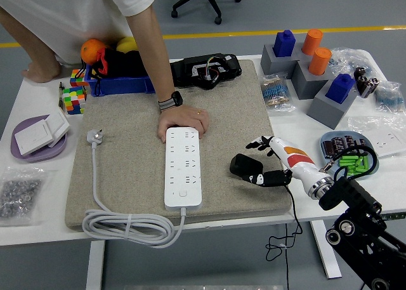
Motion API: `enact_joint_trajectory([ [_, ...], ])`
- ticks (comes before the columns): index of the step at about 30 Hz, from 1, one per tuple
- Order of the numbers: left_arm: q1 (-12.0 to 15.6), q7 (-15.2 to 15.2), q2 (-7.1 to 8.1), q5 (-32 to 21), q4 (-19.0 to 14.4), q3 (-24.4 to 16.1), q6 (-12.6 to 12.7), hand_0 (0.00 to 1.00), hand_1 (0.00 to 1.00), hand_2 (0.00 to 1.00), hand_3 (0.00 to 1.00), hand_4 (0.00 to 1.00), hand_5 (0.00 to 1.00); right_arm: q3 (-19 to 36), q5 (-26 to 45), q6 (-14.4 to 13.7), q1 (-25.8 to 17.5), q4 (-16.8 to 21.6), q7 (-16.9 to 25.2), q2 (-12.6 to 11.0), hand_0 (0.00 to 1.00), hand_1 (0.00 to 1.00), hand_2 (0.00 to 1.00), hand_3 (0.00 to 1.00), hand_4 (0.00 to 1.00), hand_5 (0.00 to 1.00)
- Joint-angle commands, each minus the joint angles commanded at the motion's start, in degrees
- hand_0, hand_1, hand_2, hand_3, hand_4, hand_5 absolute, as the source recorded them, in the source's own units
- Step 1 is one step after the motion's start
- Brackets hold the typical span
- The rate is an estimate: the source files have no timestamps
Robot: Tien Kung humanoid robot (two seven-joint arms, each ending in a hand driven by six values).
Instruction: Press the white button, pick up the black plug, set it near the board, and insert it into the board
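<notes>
The robot's right hand, white with black fingers, has its fingers loosely spread, gripping nothing; the rounded black plug lies just left of it, right of the long white power strip, which a person's hand holds at the far end.

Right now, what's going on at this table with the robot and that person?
A person's hand presses down the far end of a white power strip lying on a grey mat. The right robot hand is at a black plug lying on the mat beside the strip, fingers around it but not clearly gripping. The plug is not yet inserted.
</notes>
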Motion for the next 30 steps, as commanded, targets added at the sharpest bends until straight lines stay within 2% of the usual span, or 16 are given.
enact_joint_trajectory([
  [3,0.0,0.0,0.0,0.0,0.0,0.0,0.0,0.826,0.79,0.763,0.795,0.577,0.482,-0.3,0.0,-0.1,0.2,-0.6,0.0,0.1,0.571,0.68,0.693,0.49,0.993,0.238],
  [4,0.0,0.0,0.0,0.0,0.0,0.0,0.0,0.826,0.79,0.763,0.796,0.577,0.482,-0.4,0.0,-0.2,0.2,-0.8,0.1,0.1,0.57,0.678,0.691,0.463,0.996,0.257],
  [21,-0.1,0.0,0.07,-0.1,0.0,0.0,0.0,0.826,0.79,0.763,0.795,0.577,0.484,-1.7,0.3,-1.8,2.1,-4.7,1.5,0.7,0.588,0.699,0.689,0.471,0.973,0.23],
  [22,-0.1,0.0,0.07,-0.1,0.0,0.0,0.0,0.826,0.79,0.763,0.795,0.577,0.485,-1.7,0.3,-2.0,2.2,-5.0,1.7,0.8,0.58,0.695,0.677,0.467,0.939,0.185],
  [27,-0.1,0.0,0.03,-0.1,0.0,0.0,0.0,0.826,0.79,0.763,0.795,0.577,0.485,-2.3,0.3,-2.4,2.6,-6.5,2.0,0.9,0.58,0.695,0.677,0.467,0.939,0.185],
  [28,-0.1,0.0,0.03,-0.1,0.0,0.0,0.0,0.826,0.79,0.763,0.795,0.577,0.484,-2.4,0.3,-2.4,2.6,-6.8,2.0,1.1,0.546,0.671,0.64,0.467,0.904,0.117],
  [30,-0.1,0.0,0.03,-0.2,0.0,0.1,0.0,0.826,0.79,0.763,0.795,0.577,0.484,-2.5,0.3,-2.4,2.7,-7.1,2.0,1.3,0.546,0.671,0.64,0.467,0.904,0.117],
])
